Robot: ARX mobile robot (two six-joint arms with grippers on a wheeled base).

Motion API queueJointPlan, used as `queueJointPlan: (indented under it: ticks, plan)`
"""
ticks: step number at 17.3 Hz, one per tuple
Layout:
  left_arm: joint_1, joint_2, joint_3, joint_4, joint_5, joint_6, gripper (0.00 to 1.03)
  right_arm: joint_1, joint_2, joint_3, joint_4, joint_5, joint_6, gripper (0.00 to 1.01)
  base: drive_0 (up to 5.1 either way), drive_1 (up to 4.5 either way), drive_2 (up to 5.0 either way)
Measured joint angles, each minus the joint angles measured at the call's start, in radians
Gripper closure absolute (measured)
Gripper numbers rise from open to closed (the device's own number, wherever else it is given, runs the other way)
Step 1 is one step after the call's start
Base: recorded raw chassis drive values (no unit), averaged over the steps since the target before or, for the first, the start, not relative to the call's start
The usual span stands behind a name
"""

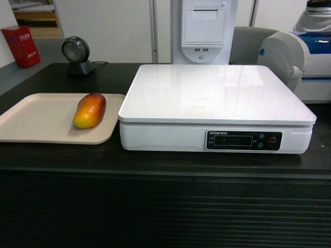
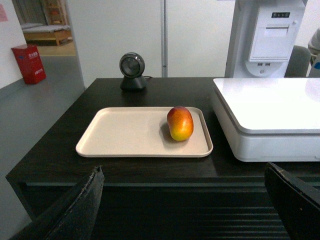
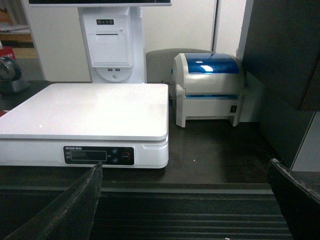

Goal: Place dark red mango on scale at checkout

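Observation:
The red and yellow mango (image 1: 90,110) (image 2: 180,123) lies on a flat beige tray (image 1: 36,121) (image 2: 130,135) at the left of the dark checkout counter (image 1: 155,160). To its right stands the white scale (image 1: 214,93) (image 2: 270,105) (image 3: 90,107), its glossy top bare. In the left wrist view my left gripper (image 2: 185,205) hangs open in front of the counter's ribbed panel, well short of the mango. My right gripper (image 3: 185,205) is open too, in front of the counter near the scale's right corner. Neither gripper shows in the head view.
A round black barcode scanner (image 1: 76,56) (image 2: 132,71) stands behind the tray. A white-and-blue label printer (image 1: 295,57) (image 3: 210,87) sits right of the scale. A white receipt kiosk (image 1: 202,28) rises behind it. A red box (image 1: 20,46) is on the floor, far left.

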State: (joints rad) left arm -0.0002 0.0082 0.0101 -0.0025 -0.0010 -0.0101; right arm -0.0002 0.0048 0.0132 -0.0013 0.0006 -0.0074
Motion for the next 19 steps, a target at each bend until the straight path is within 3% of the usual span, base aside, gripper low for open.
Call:
queueJointPlan:
  ticks: [19]
  plan:
    - [0.0,0.0,0.0,-0.001,0.0,0.0,0.05,0.0,0.0,0.0,-0.002,-0.001,0.0,0.03,0.0,0.0,0.0]
